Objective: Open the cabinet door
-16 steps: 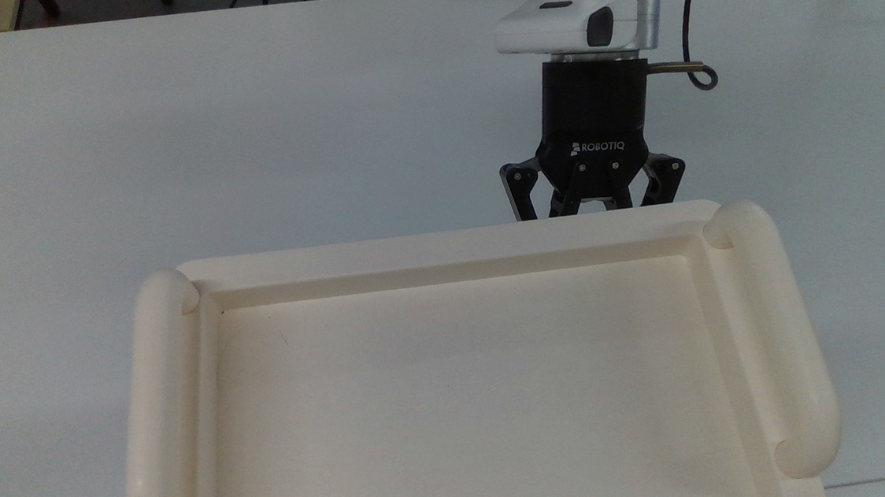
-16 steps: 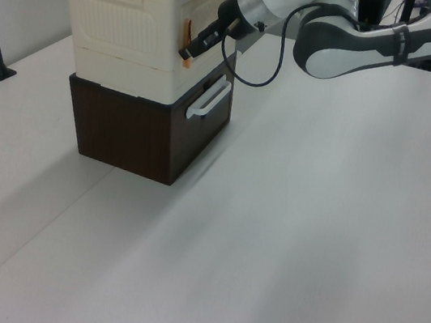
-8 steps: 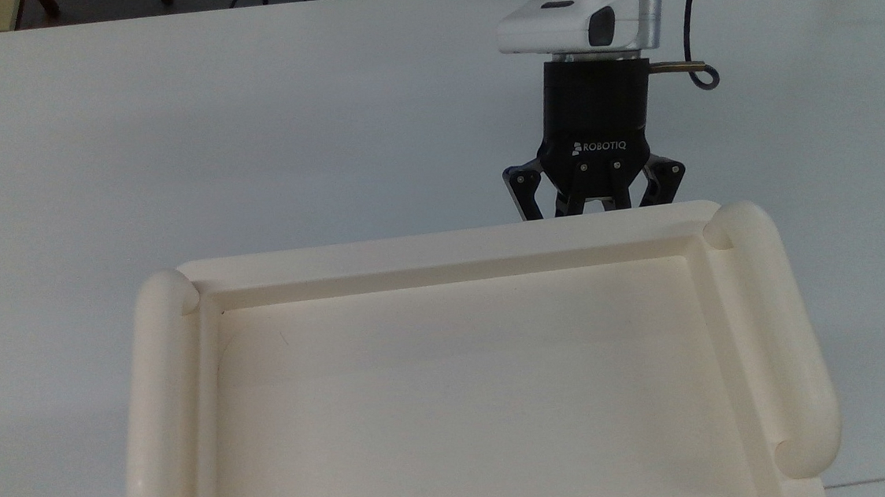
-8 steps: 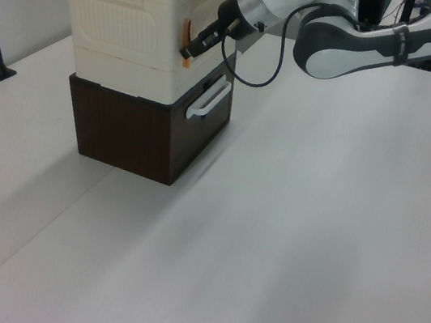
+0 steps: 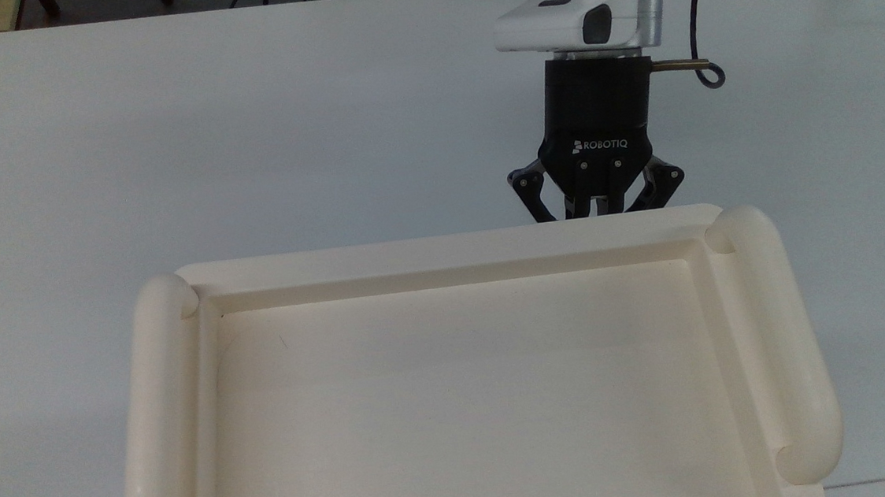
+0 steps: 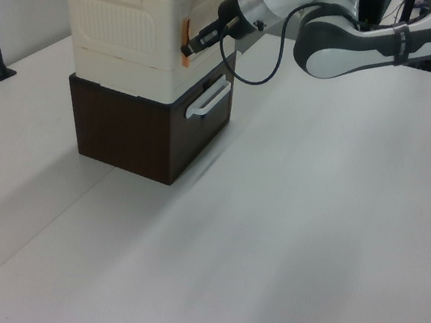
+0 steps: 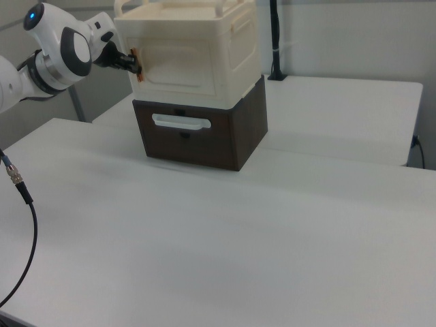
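Observation:
The cream cabinet (image 7: 235, 41) stands on a dark box, and its recessed tray top (image 5: 455, 405) is seen from above in the top view. The cabinet door (image 7: 180, 65) is the panel on the front face and lies flush with that face. A small orange tab (image 7: 138, 72) sits at the door's edge on the right view's left, and it also appears in the left view (image 6: 185, 52). My gripper (image 6: 195, 42) is right at this tab, level with the door's upper half. In the top view the gripper (image 5: 596, 209) dips behind the tray's far rim, which hides its tips.
A dark brown drawer box (image 7: 204, 139) with a white handle (image 7: 180, 122) carries the cabinet. A wide white table (image 6: 312, 226) spreads in front of it. A black pole (image 7: 274, 37) stands behind the cabinet. A black cable (image 7: 20, 197) hangs at the right view's left edge.
In the top view the gripper has stayed in place and its fingers have closed further. The cabinet and its door have not moved.

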